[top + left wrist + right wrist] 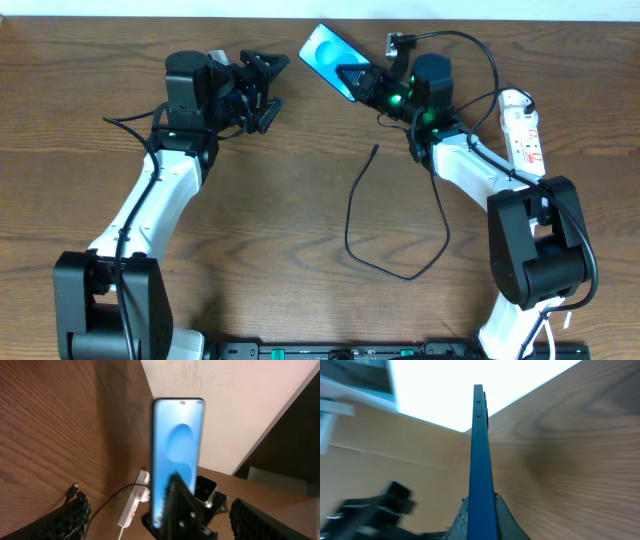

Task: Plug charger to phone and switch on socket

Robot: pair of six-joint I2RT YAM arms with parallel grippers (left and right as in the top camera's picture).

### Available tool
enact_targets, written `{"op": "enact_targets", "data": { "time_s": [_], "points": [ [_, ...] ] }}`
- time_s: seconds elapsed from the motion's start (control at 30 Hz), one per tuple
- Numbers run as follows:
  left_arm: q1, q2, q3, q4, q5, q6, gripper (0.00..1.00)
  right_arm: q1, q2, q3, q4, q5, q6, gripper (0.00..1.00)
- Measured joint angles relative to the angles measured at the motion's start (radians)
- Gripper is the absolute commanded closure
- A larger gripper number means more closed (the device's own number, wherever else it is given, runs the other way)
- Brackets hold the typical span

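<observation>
Brown wood-grain table (300, 150), pale wall (225, 400) behind

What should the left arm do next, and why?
Probably move the left gripper to the phone's free end and grasp it. The right gripper holds the phone raised, the left is open and empty, and the charger lies loose on the table.

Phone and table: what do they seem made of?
The phone looks glass-fronted, glossy and lit blue, with a dark matte edge, perhaps plastic or metal. The table looks like wood or wood-grain laminate with a dull sheen: brown streaked grain; which one, I cannot tell.
</observation>
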State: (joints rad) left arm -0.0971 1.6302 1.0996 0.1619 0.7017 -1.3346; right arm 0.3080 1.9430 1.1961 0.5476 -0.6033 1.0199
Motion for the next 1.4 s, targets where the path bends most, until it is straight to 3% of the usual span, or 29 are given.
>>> {"op": "enact_targets", "data": {
  "time_s": [0.3,0.47,1.4],
  "points": [
    [0.017,0.000,0.000,0.003,-0.007,0.007,0.11,0.012,0.000,0.000,0.146,-0.103,0.375,0.99],
    [0.017,0.000,0.000,0.003,-0.029,0.008,0.11,0.043,0.000,0.000,0.146,-0.119,0.508,0.99],
    [0.017,0.000,0.000,0.006,-0.103,0.007,0.11,0.146,0.000,0.000,0.147,-0.111,0.772,0.99]
  ]
}}
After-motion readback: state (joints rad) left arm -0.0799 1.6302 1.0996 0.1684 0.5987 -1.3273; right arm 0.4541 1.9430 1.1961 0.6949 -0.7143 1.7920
